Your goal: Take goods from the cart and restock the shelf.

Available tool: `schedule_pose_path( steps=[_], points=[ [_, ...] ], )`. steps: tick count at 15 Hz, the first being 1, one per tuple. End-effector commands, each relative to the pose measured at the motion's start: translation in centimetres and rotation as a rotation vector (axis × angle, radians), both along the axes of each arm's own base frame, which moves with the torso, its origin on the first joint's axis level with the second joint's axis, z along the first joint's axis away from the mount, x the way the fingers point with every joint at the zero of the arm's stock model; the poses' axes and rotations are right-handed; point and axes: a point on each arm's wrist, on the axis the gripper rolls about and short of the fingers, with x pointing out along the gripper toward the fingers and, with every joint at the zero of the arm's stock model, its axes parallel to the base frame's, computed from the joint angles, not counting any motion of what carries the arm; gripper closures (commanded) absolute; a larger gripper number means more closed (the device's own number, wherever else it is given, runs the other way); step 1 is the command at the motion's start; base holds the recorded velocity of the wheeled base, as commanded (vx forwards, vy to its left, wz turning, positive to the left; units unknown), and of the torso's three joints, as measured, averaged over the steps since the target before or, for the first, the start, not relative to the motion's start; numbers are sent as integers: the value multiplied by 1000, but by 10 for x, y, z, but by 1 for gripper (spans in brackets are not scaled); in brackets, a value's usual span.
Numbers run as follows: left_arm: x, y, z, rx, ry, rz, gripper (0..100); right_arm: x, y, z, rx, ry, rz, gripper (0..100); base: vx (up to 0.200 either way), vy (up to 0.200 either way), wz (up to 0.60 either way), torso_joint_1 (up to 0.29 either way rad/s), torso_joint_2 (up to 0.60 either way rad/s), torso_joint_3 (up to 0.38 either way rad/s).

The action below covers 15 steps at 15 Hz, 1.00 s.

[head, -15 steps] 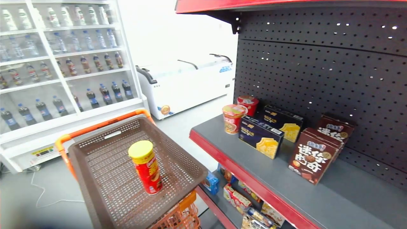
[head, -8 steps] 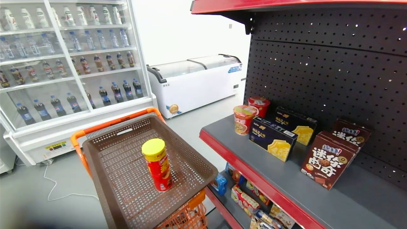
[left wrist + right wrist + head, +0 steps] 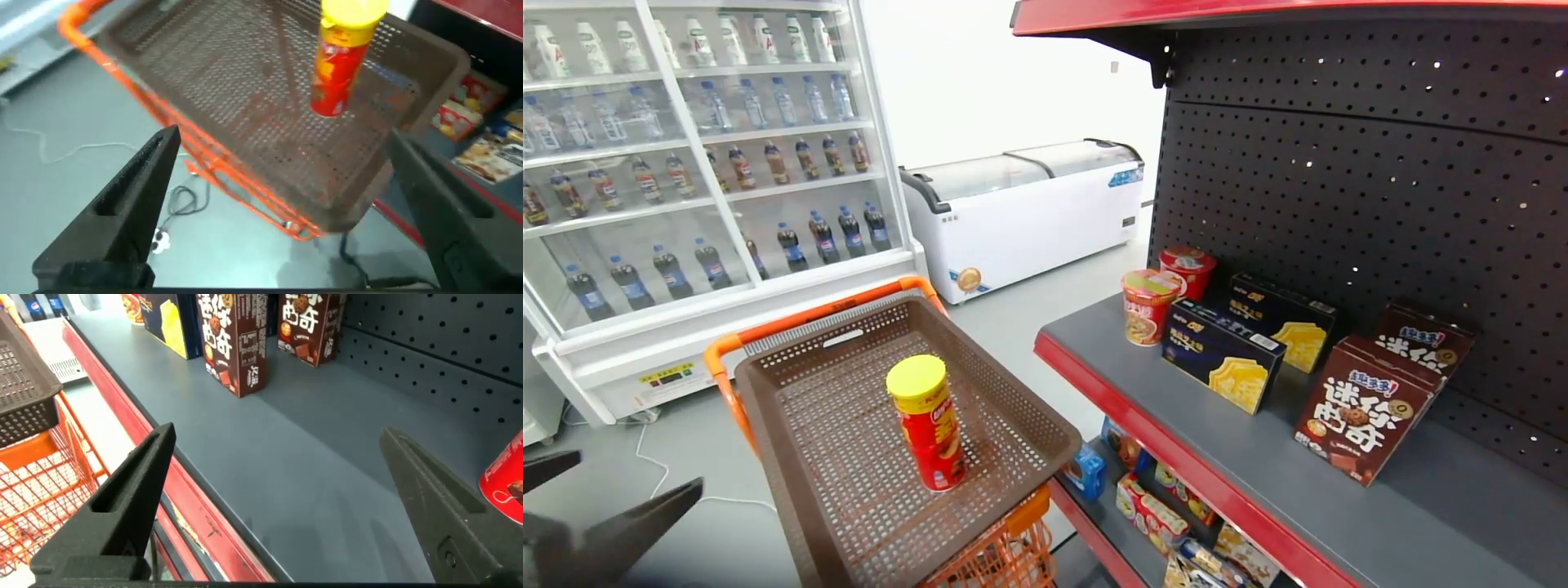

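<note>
**Shop aisle: cart with one chip canister beside a part-stocked shelf**

Shop floor in pale grey fills the background of the head view. A glass-door drinks cooler (image 3: 686,163) lined with bottles takes the upper left of the frame, and a white chest freezer (image 3: 1021,212) stands at upper centre.

At lower centre is an orange cart (image 3: 809,314) carrying a brown perforated basket (image 3: 1005,400). One red chip canister (image 3: 927,425) with a yellow lid stands upright near the middle of the basket floor, alone and touching nothing else.

The shelf (image 3: 1176,425) fills the right side of the frame: a grey board with a red front edge and a black pegboard (image 3: 1339,180) behind it. From left to right along it stand two cup noodles (image 3: 1147,306), one behind the other, then two dark blue boxes (image 3: 1223,366), then two brown cookie boxes (image 3: 1364,412). The board to the right of the cookie boxes is bare. A lower shelf holds mixed snack packets (image 3: 1152,514).

The left hand (image 3: 637,472) sits in the lower left corner of the frame, over the floor and apart from the cart. Its fingers are spread wide and hold nothing.

The right hand (image 3: 278,434) hangs over the bare grey board with its fingers likewise released and empty, and the brown cookie boxes stand beyond it.
</note>
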Motion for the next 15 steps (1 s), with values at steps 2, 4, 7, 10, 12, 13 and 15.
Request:
schedule_pose_path(
  steps=[2,4,7,10,12,13,15],
  points=[
    [109,-11,-58,-80,173,-193,0,0,0,0,1,0,0,0,0,0,0,0,0,0],
    [134,-17,-78,-94,154,-248,0,0,0,0,1,0,0,0,0,0,0,0,0,0],
    [144,-32,-94,-134,203,-370,0,0,0,0,-1,0,0,0,0,0,0,0,0,0],
    [154,-48,-109,-147,213,-454,0,0,0,0,-1,0,0,0,0,0,0,0,0,0],
    [163,-52,-119,-142,200,-459,0,0,0,0,1,0,0,0,0,0,0,0,0,0],
    [165,-52,-124,-136,199,-452,0,0,0,0,-1,0,0,0,0,0,0,0,0,0],
    [168,-51,-127,-106,184,-401,0,0,0,0,1,0,0,0,0,0,0,0,0,0]
  ],
)
